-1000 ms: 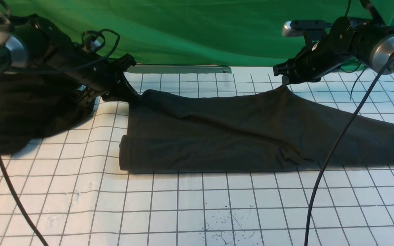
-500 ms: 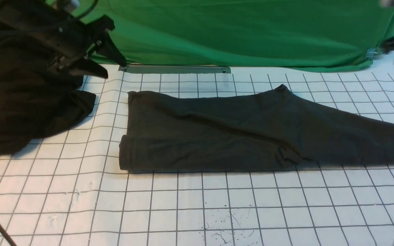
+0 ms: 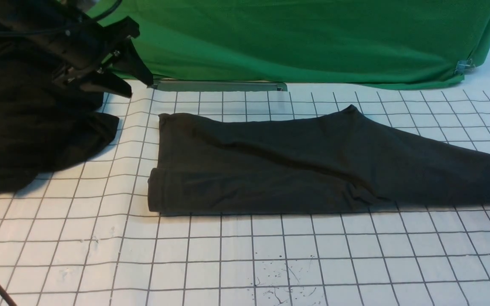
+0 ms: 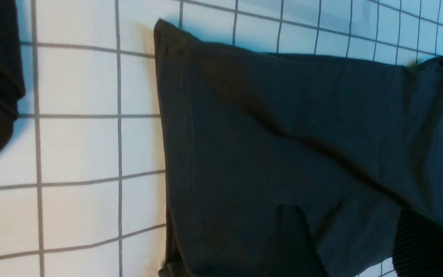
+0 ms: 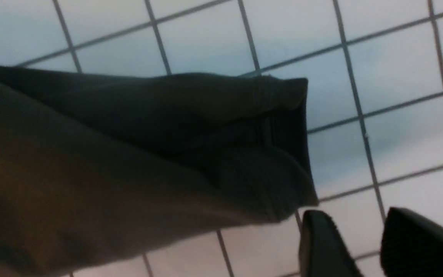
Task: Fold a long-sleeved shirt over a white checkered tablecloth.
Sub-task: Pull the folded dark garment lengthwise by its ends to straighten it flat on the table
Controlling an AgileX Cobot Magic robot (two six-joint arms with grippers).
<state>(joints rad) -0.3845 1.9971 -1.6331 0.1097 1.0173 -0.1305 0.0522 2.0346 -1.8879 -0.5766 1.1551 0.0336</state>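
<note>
A black crumpled heap of cloth [image 3: 28, 127] runs off the left edge. The left gripper [image 3: 136, 86] hangs above it, jaws spread and empty. One dark charcoal-grey long-sleeved shirt [image 3: 270, 165] lies folded on the white checkered tablecloth [image 3: 228, 255], its sleeve cut off at the right. The right gripper [image 5: 373, 246], seen only from its wrist, stands narrowly parted and empty.
</note>
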